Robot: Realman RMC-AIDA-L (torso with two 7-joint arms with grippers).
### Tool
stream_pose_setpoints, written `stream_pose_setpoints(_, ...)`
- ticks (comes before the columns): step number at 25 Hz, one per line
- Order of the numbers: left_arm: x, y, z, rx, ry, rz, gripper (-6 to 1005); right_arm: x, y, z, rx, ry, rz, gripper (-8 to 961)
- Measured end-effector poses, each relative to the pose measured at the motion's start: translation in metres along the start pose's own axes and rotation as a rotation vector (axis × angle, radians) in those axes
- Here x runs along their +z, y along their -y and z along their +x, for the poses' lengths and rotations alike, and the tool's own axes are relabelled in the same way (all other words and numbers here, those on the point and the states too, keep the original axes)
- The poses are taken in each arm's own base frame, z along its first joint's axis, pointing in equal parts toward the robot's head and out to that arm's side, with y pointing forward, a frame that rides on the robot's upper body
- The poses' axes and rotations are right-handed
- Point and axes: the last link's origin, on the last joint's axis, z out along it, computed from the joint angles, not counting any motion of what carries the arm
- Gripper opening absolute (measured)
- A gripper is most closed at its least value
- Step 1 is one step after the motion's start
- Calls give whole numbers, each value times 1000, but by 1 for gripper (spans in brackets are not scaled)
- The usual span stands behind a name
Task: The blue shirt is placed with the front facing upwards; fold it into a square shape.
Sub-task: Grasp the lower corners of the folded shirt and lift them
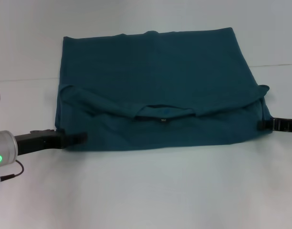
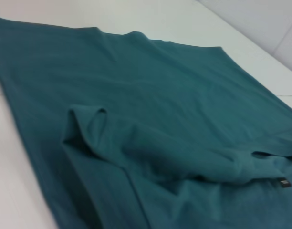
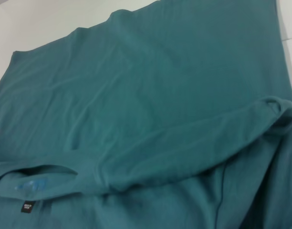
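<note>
Folding is partly done, by the look of it: the blue shirt (image 1: 155, 90) lies on the white table (image 1: 146, 191), filling the middle of the head view from about 9 o'clock to 3 o'clock; its far part is one smooth panel, and a folded band with the collar (image 1: 162, 112) and a small dark label (image 1: 163, 120) runs across the near part toward 6 o'clock; the sleeves seem tucked in, since the outline is already roughly rectangular.

The left gripper (image 1: 74, 139) sits low at the shirt's near corner around 8 o'clock, its dark fingers touching the cloth edge; whether they pinch the fabric or merely rest against it I cannot tell. The right gripper (image 1: 267, 125) is at the opposite near corner, about 3 o'clock, just beside the bunched fold (image 3: 277, 112); its jaw state I cannot tell either.

My judgement is that the step in hand is taking both near corners for another fold; doing it well means catching every layer at each corner, not only the top one; lifting both sides level and together, so the band does not skew; carrying the edge straight toward 12 o'clock; smoothing the puckered lump at the right corner, which could otherwise spoil a square outline.
</note>
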Motion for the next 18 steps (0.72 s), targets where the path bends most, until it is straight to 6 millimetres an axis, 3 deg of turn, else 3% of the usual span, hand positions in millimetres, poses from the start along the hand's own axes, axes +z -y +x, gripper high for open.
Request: stream_pose_setpoints(18, 3, 1, -9, -6, 18, 16, 839, 0, -1, 0, -2, -3, -3, 35)
